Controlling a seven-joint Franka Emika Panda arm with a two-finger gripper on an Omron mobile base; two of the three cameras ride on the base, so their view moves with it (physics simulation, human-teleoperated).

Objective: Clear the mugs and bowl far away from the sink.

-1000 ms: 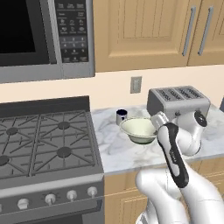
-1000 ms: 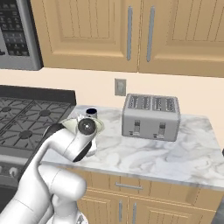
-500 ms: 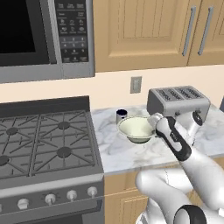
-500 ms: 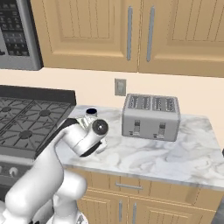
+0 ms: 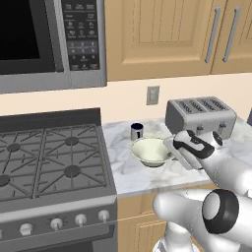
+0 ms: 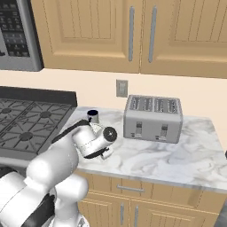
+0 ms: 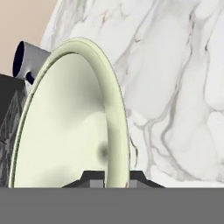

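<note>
Marble surface (image 5: 128, 172): pincer (image 7: 111, 177) tips closed on bowl (image 5: 150, 150) rim at frame bottom — keep wall clamped, go on moving bowl.

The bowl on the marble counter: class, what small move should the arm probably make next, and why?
Probably keep the jaws shut on the rim of the bowl and go on moving it. In the hand view the two finger tips rise on either side of that rim, one inside, one outside, so the gripper looks already clamped. The navy mug stands just behind, so the move should continue cautiously.

marble counter (image 5: 129, 173) | bowl (image 5: 150, 150) | navy mug (image 5: 137, 131) | toaster (image 5: 199, 116)
</note>
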